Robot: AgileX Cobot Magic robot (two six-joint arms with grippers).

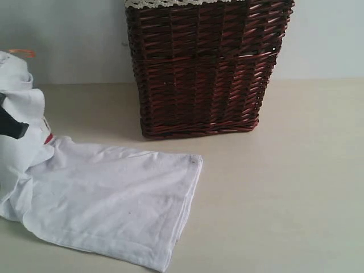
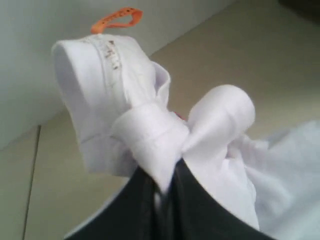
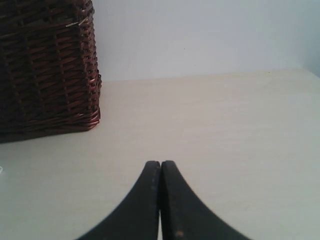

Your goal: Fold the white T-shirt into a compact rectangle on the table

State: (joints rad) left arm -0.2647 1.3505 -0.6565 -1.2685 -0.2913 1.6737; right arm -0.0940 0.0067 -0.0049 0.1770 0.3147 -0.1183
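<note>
At nine o'clock in the exterior view, the left pincer pinches a bunched fold of the white T-shirt and holds that part up off the desk. An orange collar tag loops out at the top of the raised bunch; any print on it is too blurred to read. A sliver of red shows in the folds just below the grip, too little to make out as letters.

One shirt and one dark wicker basket are in view. The basket stands at twelve o'clock against the pale wall, with white lace trim along its rim.

From the raised bunch the shirt's lower part fans out flat from eight o'clock toward six. Its straight hem edge runs down near the middle of the view, apart from the basket's base.

From three to five o'clock the desk lies bare. The right pincer hangs outside the exterior view with its fingers pressed together, gripping nothing, and the basket's corner stands near it.
</note>
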